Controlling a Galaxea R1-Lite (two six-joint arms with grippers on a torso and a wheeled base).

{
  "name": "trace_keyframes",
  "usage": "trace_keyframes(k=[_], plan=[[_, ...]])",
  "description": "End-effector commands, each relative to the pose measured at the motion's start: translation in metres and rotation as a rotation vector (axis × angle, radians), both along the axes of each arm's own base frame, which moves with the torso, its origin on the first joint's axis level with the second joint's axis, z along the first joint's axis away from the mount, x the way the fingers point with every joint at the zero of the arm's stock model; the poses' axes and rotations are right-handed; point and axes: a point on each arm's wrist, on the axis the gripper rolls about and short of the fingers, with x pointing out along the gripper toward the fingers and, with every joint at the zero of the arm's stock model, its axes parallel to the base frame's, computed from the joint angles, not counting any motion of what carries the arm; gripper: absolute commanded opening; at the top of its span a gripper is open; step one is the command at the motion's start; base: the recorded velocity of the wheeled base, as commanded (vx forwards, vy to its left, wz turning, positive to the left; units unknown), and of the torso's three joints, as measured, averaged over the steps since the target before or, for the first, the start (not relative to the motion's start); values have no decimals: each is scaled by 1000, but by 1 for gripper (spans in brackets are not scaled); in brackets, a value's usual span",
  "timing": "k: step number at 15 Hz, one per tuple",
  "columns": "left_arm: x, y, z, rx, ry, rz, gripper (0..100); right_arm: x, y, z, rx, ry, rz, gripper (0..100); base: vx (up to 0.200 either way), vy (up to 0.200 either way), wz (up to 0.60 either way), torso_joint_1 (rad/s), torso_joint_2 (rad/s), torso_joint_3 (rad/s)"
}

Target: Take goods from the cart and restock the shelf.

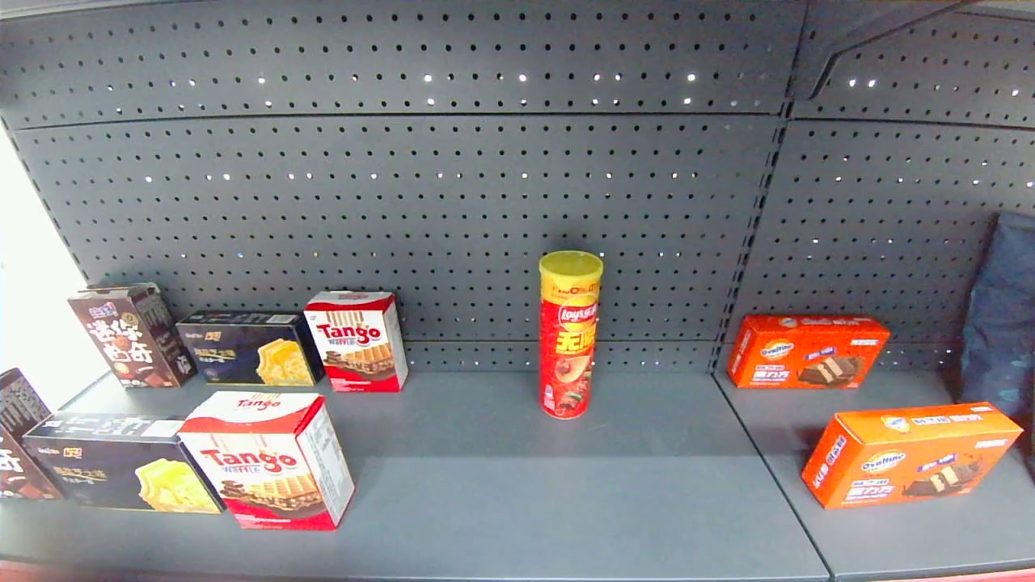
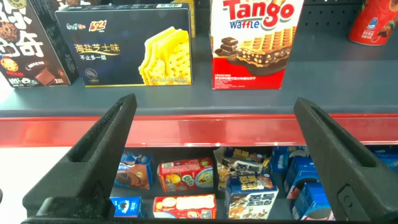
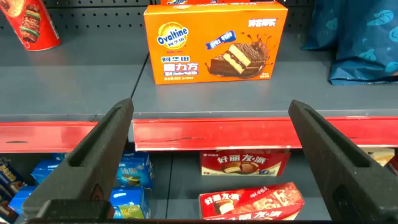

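Grey metal shelf | tall red-and-yellow cardboard chip can upright at centre, orange cardboard cake boxes at 3 o'clock | left gripper, right gripper: jaws spread, empty, facing shelf's red edge | risk: incoming stock could topple the narrow can

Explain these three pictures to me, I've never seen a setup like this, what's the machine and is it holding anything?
It is a two-armed robot restocking a store shelf. One picture comes from a camera on its head: on the shelf a tall chips can stands in the middle, snack boxes at the robot's left, two orange boxes at its right. The other two come from cameras on its wrists. The dark prongs there are the left gripper and the right gripper, both open, holding nothing.
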Motion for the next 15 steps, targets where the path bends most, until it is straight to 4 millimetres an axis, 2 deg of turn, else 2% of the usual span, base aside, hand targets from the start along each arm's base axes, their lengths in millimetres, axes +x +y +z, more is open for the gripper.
trace_keyframes(k=[1,11,15], plan=[[0,0,0,0,0,0,100,0,0,0,0,0,0,100,0,0,0,0,0,0],[0,0,0,0,-2,0,100,0,0,0,0,1,2,100,0,0,0,0,0,0],[0,0,0,0,-2,0,100,0,0,0,0,1,0,100,0,0,600,1,2,1]])
